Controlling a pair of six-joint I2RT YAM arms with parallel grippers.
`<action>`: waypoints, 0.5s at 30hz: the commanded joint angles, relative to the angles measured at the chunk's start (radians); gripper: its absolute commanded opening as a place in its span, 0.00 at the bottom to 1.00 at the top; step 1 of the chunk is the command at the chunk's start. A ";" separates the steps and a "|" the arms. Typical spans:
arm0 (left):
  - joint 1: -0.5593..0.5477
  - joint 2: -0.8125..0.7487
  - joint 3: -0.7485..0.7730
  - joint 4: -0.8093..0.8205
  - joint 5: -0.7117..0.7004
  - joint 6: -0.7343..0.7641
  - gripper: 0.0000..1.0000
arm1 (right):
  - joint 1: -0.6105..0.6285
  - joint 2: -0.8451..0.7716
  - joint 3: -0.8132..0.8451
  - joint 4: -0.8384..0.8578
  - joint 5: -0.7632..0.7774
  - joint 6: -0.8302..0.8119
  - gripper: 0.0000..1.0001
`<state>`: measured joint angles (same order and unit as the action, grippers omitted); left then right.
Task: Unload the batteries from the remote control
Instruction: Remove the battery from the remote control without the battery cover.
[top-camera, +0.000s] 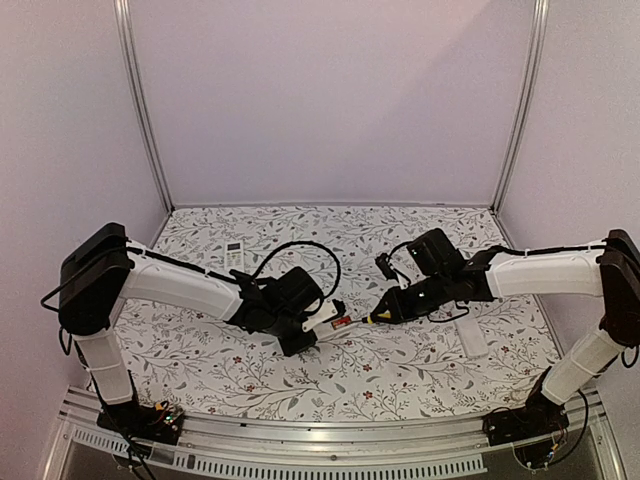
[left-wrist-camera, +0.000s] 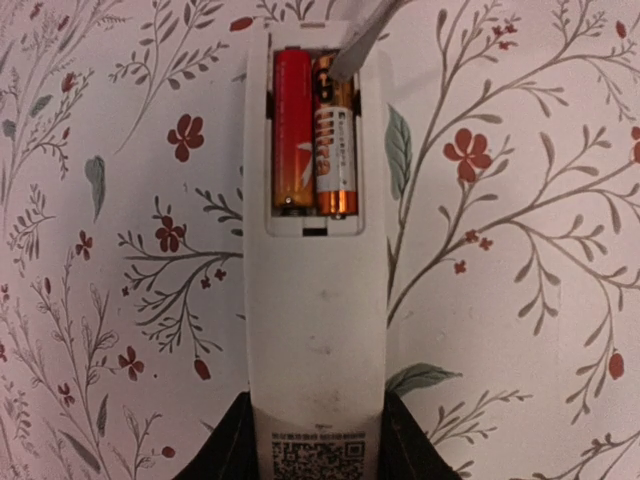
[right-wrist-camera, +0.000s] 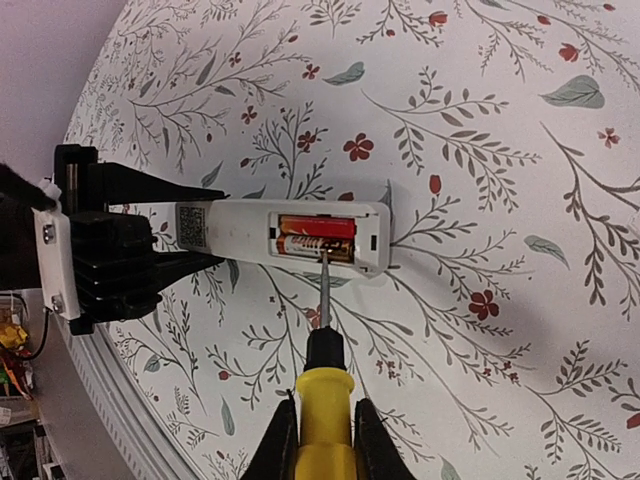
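Note:
A white remote control (left-wrist-camera: 318, 330) lies back-up on the flowered table with its battery compartment uncovered. My left gripper (left-wrist-camera: 318, 455) is shut on its QR-code end. Two batteries sit side by side in the compartment: a red one (left-wrist-camera: 292, 130) and an orange-and-dark one (left-wrist-camera: 336, 160). My right gripper (right-wrist-camera: 325, 425) is shut on the yellow handle of a screwdriver (right-wrist-camera: 325, 390). The metal tip of the screwdriver (left-wrist-camera: 360, 40) touches the far end of the orange-and-dark battery (right-wrist-camera: 310, 245). In the top view the remote (top-camera: 322, 320) lies between both grippers near the table's middle.
A second small white remote (top-camera: 232, 255) lies at the back left. A white oblong piece (top-camera: 470, 335) rests under the right arm. A metal rail (top-camera: 330, 450) runs along the near edge, and walls close the back and sides.

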<state>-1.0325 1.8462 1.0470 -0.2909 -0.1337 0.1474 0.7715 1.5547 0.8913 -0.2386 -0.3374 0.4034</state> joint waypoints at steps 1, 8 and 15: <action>-0.029 0.016 -0.011 -0.021 0.009 0.014 0.16 | 0.005 0.006 -0.006 0.054 -0.067 0.012 0.00; -0.035 0.023 -0.010 -0.021 0.003 0.015 0.15 | 0.005 -0.011 -0.015 0.053 -0.030 0.020 0.00; -0.036 0.023 -0.010 -0.022 0.000 0.015 0.15 | 0.005 -0.050 -0.004 -0.014 0.088 0.011 0.00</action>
<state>-1.0409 1.8462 1.0470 -0.2909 -0.1497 0.1501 0.7719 1.5414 0.8883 -0.2157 -0.3275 0.4114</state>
